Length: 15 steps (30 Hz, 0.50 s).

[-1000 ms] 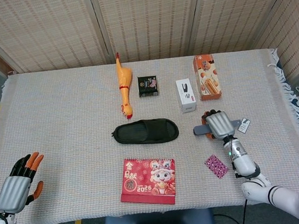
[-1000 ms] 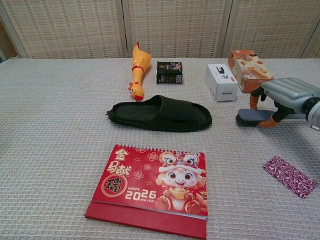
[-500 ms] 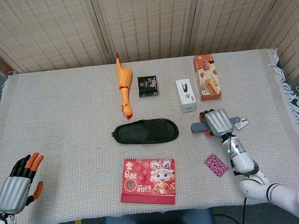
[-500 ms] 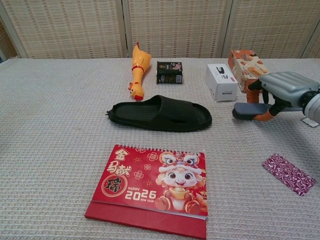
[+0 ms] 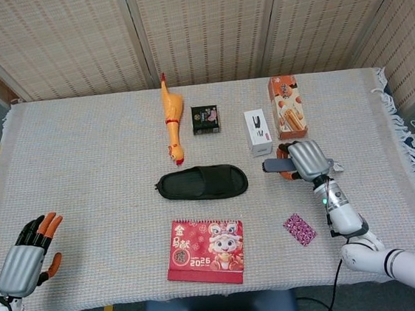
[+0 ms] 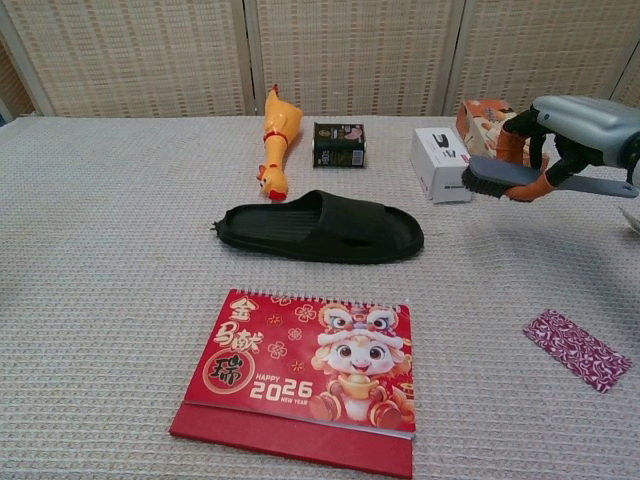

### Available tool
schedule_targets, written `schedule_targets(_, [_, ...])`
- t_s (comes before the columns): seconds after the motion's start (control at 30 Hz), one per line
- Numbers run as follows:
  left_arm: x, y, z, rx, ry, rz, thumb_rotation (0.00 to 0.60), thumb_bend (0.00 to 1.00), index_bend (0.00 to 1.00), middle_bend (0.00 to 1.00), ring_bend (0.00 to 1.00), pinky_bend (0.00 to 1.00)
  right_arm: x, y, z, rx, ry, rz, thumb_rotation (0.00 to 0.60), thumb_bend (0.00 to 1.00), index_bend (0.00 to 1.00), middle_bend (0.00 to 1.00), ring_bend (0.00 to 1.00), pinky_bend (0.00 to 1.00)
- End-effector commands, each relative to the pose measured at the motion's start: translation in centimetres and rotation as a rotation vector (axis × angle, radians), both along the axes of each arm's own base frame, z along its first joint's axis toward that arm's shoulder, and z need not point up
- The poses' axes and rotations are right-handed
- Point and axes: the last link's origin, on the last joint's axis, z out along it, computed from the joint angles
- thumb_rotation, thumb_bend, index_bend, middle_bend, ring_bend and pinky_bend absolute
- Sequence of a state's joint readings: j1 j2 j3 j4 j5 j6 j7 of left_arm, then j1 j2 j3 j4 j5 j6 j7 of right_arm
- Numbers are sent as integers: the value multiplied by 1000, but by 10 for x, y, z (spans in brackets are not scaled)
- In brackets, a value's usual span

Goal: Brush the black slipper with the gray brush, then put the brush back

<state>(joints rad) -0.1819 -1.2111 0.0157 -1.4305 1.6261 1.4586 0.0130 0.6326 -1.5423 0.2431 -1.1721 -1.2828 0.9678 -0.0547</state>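
Note:
The black slipper (image 5: 202,183) (image 6: 320,227) lies flat at the table's middle, toe end to the right. My right hand (image 5: 305,159) (image 6: 572,125) grips the gray brush (image 5: 274,165) (image 6: 497,177) by the rear of its head and holds it raised above the cloth, right of the slipper, with the brush head pointing left toward it. The brush is apart from the slipper. My left hand (image 5: 26,255) hovers open at the table's near left corner, holding nothing; the chest view does not show it.
A red 2026 calendar (image 5: 206,250) (image 6: 310,365) lies in front of the slipper. Behind it are a yellow rubber chicken (image 5: 172,126), a small black box (image 5: 205,118), a white box (image 5: 258,131) and an orange carton (image 5: 288,106). A patterned purple packet (image 5: 300,230) lies near right.
My right hand has lifted the gray brush off the cloth and carried it up and slightly left, toward the white box. The left hand stayed still.

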Motion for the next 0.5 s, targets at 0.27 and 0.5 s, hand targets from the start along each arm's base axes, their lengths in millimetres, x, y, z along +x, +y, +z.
schedule_targets(0.27, [0,2,0,-13,-5,15,600,480,0,0,0,93,41,13,-7,98,-27,107,600,384,842,533,519,778])
schedule_targets(0.5, [0,-1,10,-8,-41,12,600,481,0,0,0,93,76,2,-50,123,-23,152,600,384,842,533,519,778])
